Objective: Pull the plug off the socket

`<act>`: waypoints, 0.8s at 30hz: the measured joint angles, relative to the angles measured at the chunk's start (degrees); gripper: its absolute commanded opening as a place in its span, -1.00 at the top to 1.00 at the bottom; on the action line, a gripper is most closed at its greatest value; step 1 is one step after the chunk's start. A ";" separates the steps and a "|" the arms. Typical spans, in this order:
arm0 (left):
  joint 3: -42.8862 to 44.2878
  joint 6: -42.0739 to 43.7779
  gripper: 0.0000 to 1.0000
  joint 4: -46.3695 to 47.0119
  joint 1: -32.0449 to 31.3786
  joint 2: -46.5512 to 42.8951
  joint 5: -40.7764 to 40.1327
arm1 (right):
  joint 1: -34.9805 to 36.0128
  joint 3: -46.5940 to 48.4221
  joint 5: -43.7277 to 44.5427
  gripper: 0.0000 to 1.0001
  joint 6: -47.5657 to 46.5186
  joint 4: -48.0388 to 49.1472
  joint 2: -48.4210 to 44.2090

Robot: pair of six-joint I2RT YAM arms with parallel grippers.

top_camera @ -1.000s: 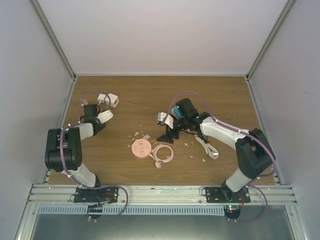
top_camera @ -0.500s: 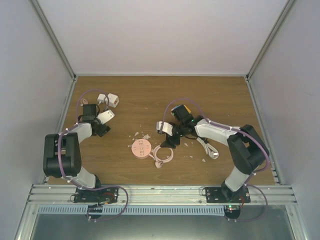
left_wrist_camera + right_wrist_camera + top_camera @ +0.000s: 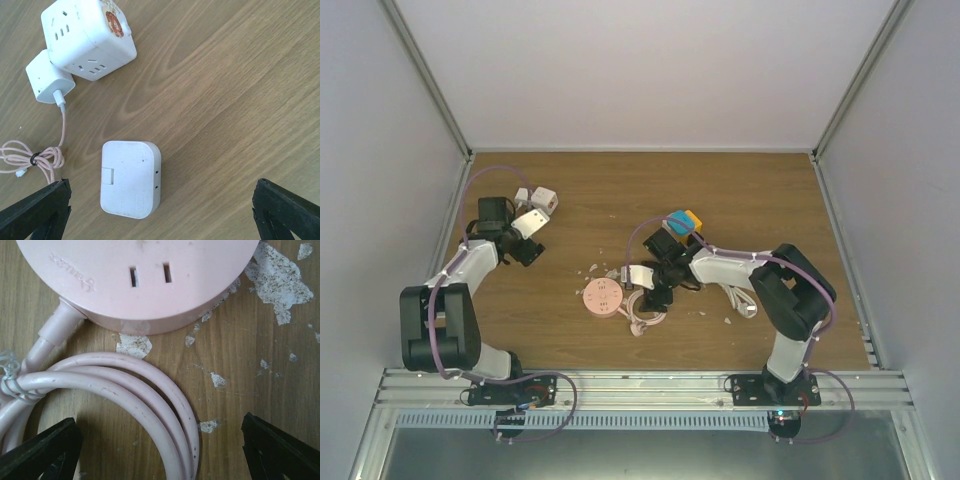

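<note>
In the left wrist view a flat white plug (image 3: pixel 131 179) lies free on the wood, apart from the white cube socket (image 3: pixel 87 37). A small white charger (image 3: pixel 49 77) sits against the cube's side, trailing a thin pink cord (image 3: pixel 47 159). My left gripper (image 3: pixel 160 215) hangs open over the flat plug, fingers wide on both sides and touching nothing. In the top view it is below the cube socket (image 3: pixel 545 198). My right gripper (image 3: pixel 160 450) is open low over the coiled pink cable (image 3: pixel 150 390), next to the round pink socket (image 3: pixel 140 280), whose slots are bare.
A loose white cable (image 3: pixel 742 298) lies on the near side of the right forearm. White paint chips (image 3: pixel 280 280) speckle the wood around the pink socket (image 3: pixel 602 297). Grey walls close in the table on the left, back and right.
My right gripper dropped toward the near side, from above the table's middle down onto the pink cable coil. The left gripper's jaws spread wide and its arm rose slightly.
</note>
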 measured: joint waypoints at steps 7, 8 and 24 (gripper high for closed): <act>1.77 -0.83 -0.98 -2.47 0.00 -1.11 0.94 | -0.28 -3.13 2.51 -0.81 -1.64 -0.35 -3.17; 2.25 -0.96 -0.98 -2.89 0.00 -1.77 1.09 | -0.90 -6.10 3.76 -0.82 -1.90 -1.14 -6.14; 4.42 -1.81 -0.98 -4.28 0.00 -2.47 1.77 | -13.25 -23.30 8.11 -0.37 -6.75 -4.59 -25.42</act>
